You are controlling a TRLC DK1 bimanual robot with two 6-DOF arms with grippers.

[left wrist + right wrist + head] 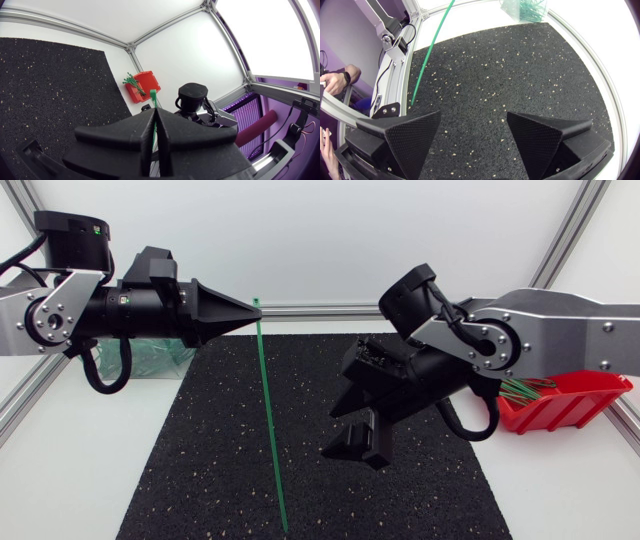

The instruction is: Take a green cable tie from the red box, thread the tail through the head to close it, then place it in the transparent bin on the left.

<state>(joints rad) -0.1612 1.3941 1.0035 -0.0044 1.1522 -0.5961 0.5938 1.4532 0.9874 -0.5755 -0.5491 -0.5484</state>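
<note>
While the left gripper (252, 307) is pinching the tie (270, 420) shut by its head, the strip is hanging straight down, and the right gripper (350, 428), jaws gaping wide, is hovering beside its free tail.

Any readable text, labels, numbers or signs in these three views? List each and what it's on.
No text can be read in any view.
left arm: a small pale mark on its black link in the head view, too small to read.
red box, transparent bin, green cable tie, black mat: no print visible on any of them.
</note>
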